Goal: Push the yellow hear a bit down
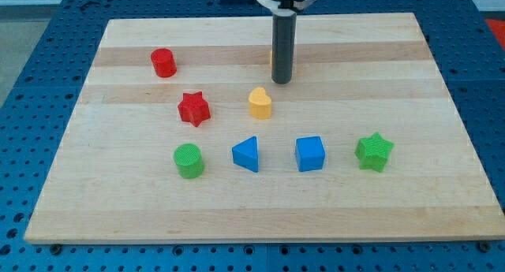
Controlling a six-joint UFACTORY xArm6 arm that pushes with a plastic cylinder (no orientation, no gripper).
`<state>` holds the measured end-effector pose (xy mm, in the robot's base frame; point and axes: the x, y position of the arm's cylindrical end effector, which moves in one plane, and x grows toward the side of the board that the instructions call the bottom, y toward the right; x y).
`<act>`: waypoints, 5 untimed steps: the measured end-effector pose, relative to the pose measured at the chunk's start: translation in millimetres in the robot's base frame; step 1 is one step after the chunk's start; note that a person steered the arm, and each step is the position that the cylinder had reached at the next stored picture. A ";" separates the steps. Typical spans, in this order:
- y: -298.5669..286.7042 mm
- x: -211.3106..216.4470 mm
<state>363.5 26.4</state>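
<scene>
The yellow heart [259, 103] was seen near the middle of the wooden board [410, 209], right of the red star [193, 109] and above the blue triangle [247, 154]. My tip [282, 81], a bare rod holding nothing, was placed just above and to the view's right of the heart, apart from it. An orange block [271, 61] was partly hidden behind the rod

A single camera looks down at a slant from beyond the bottom edge of the wooden board [260, 217], near enough that the board nearly fills the view.
</scene>
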 end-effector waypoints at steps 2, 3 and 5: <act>-26.0 18.3; -32.4 18.3; -33.9 19.5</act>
<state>383.0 -7.5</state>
